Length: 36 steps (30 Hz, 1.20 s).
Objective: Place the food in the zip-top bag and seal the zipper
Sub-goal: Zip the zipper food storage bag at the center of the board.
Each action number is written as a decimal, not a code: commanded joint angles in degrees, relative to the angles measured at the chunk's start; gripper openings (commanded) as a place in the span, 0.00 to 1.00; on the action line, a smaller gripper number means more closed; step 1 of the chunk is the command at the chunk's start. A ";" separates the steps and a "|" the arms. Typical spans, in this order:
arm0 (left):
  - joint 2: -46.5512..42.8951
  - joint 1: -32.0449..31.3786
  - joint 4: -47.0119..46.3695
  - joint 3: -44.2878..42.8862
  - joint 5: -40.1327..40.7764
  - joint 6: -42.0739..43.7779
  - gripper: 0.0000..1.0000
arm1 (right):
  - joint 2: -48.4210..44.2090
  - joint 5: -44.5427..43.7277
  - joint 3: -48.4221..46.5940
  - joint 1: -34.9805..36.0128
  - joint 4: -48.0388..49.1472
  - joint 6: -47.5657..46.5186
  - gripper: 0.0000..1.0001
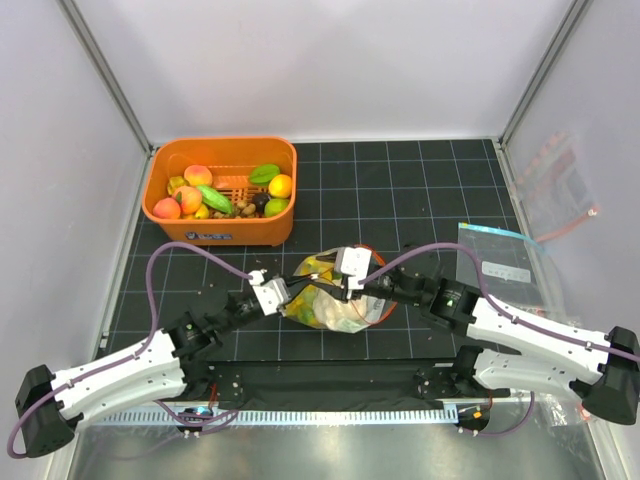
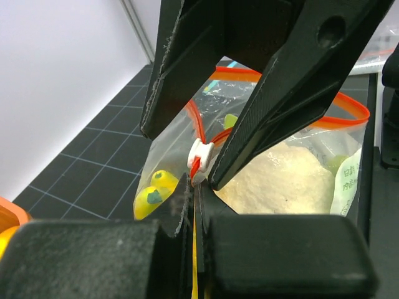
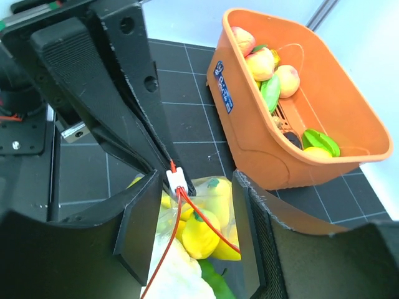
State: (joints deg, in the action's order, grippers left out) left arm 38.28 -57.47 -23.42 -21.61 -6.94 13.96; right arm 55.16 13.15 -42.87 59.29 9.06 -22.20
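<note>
**Left gripper pinches the zipper's end; right gripper stands open at the slider**

The left gripper (image 2: 194,187) is clamped tight on the end of the red-orange zipper (image 2: 349,106). Its two pads are pressed together with the strip caught between them, just beside the little white slider (image 2: 201,154). Facing it, the right gripper (image 3: 197,187) has its jaws apart, one finger to each side of the slider. I cannot tell whether either finger touches it.

Both meet at the zip-top bag (image 1: 345,308), which lies crumpled on the dark gridded mat (image 1: 420,180), mid-table and just ahead of the two arms. Beyond the slider the strip's two halves curve apart, so the mouth gapes there. Through the clear plastic show yellow toy pieces (image 3: 199,240) and a pale, lumpy cauliflower (image 2: 280,180).

Further back on the left sits an orange basket (image 1: 225,232) holding peaches (image 1: 198,175) and green pieces (image 1: 265,173). Off to the right, well apart from the crumpled bag, a flat clear bag (image 1: 495,265) with a light-blue top edge lies on the mat.
</note>
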 commanded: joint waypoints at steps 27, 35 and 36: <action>-6.73 0.08 -2.33 1.12 15.01 -4.28 0.00 | 0.65 -3.30 -5.20 0.48 -5.63 -0.83 0.01; -7.00 0.08 -1.72 1.22 16.00 -3.94 0.00 | 0.22 -3.22 -5.38 0.48 -6.25 -0.04 0.01; -6.30 0.08 -1.37 0.52 15.04 -3.76 0.00 | 0.22 -3.13 -5.47 0.48 -6.33 -0.04 0.01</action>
State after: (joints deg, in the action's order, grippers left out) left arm 31.48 -57.56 -21.93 -19.79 6.44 9.43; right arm 56.60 10.92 -45.82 59.83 2.98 -23.16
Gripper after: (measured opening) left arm 0.008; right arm 0.120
